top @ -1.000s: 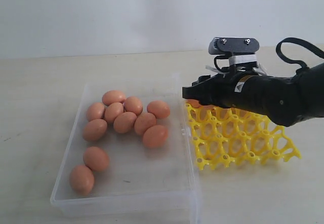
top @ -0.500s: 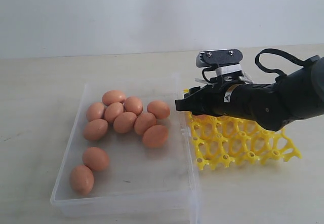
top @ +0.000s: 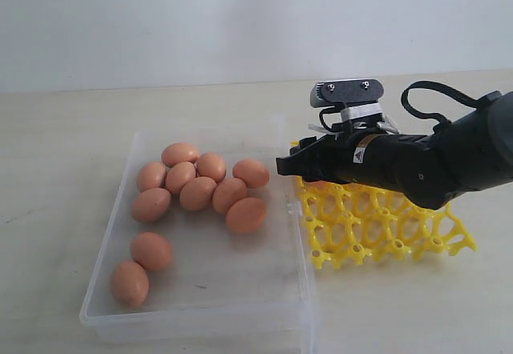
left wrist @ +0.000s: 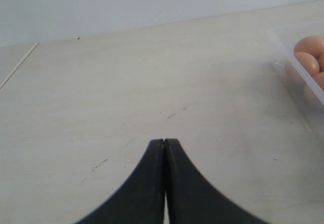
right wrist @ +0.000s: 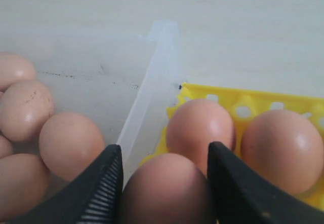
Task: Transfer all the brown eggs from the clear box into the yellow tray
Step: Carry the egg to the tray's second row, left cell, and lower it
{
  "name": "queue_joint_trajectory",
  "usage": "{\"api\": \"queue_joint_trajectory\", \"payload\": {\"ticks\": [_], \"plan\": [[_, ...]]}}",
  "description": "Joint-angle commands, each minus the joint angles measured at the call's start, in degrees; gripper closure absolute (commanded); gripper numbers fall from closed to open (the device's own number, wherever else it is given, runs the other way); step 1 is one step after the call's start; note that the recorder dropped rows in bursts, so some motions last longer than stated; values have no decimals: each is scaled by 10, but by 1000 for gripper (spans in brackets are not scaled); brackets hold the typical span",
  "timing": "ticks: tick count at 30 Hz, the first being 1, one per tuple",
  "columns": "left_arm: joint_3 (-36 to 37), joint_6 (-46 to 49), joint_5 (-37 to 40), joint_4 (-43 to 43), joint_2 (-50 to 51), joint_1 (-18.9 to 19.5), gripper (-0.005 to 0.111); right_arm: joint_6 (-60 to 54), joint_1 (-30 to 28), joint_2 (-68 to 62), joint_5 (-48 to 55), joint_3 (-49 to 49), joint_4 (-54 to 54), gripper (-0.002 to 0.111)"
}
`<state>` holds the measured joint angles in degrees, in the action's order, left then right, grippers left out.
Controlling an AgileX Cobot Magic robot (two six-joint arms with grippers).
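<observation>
Hovering over tray [top: 385, 226] far-left corner | right jaws wide, clamping one egg [right wrist: 164, 188] | likely aiming for cup beside two seated eggs [right wrist: 200, 127].

Brown eggs [top: 197, 193] in clear box [top: 200, 310] (clustered), yellow tray [top: 385, 226] beside

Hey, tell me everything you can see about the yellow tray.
The yellow tray is a bright yellow plastic lattice of round open cups with small pegs, lying flat on the pale table just right of the clear box, close beside its wall. In the right wrist view two brown eggs sit in cups along its edge. The right hand, gripping a third egg, hangs over its box-side corner, and the arm hides its far part.
</observation>
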<state>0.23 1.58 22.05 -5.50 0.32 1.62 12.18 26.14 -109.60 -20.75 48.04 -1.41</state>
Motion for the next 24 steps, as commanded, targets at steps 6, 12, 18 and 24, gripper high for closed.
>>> {"api": "queue_joint_trajectory", "payload": {"ticks": [6, 12, 18, 24], "plan": [[-2, -3, -4, 1, -3, 1, 107, -4, -1, -2, -6, 3, -7, 72], [-2, -3, -4, 1, -3, 1, 107, -6, -3, -2, -10, 4, -7, 70], [-2, -3, -4, 1, -3, 1, 107, -11, -9, -2, -10, 4, -7, 70], [-2, -3, -4, 1, -3, 1, 107, -17, -13, -2, -10, 4, -7, 63]]}}
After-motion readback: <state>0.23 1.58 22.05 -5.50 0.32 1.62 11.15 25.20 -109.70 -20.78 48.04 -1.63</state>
